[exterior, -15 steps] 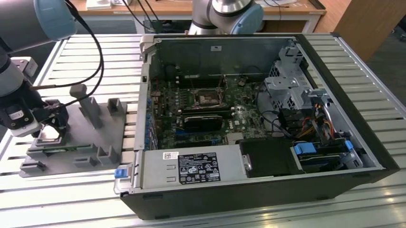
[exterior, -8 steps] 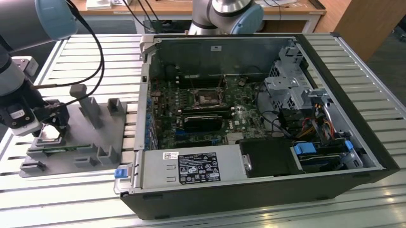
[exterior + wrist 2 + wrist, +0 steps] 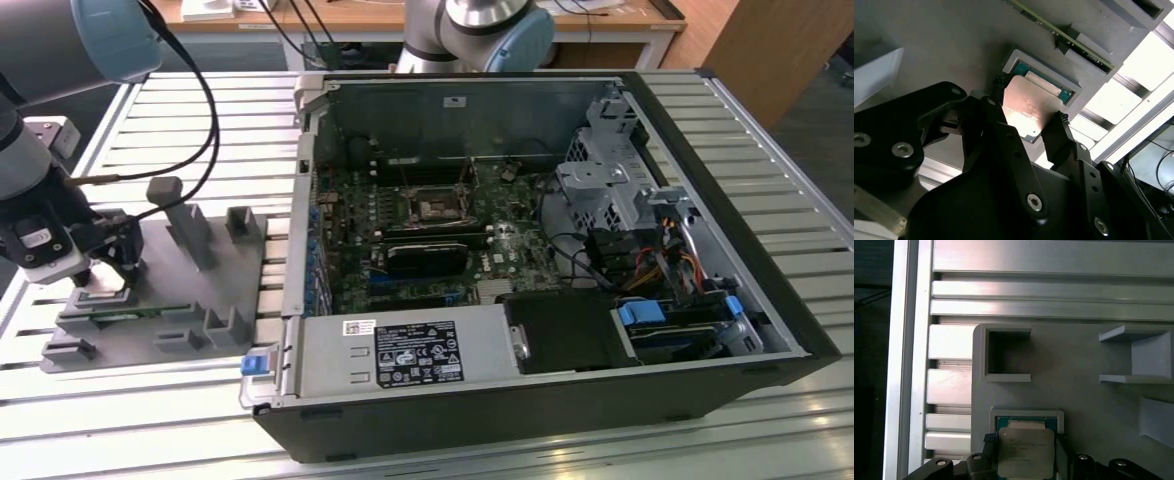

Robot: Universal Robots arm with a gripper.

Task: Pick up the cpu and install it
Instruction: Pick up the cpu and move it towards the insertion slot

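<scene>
Second wrist view: the cpu (image 3: 1029,111) is seen with its shiny metal top facing up, at its pale grey nest (image 3: 1015,56). A green strip of the cpu's own base is seen along one side. Whether the cpu is already raised clear of the nest cannot be told. The gripper (image 3: 1029,101) is closed on it, and one black finger (image 3: 999,125) is pressed on each of two opposite edges. It is judged that the edges are taken so that the flat top and the hidden underside are not touched.

In the first wrist view the cpu (image 3: 1025,452) is seen the same way between the fingers, at the nest rim (image 3: 1026,413).

The nest belongs to a grey fixture plate (image 3: 200,290), on which blocks and slots are raised so that each part is kept in one known place. A thin green card (image 3: 1064,35) is kept in a slot near the nest.

The plate is laid on a slatted metal table (image 3: 134,420), towards the exterior view's left. An open computer case (image 3: 561,410) is placed beside it, on its side, so that the black-framed socket (image 3: 434,205) can be reached from above. A wooden desk (image 3: 400,15) is seen behind.
</scene>
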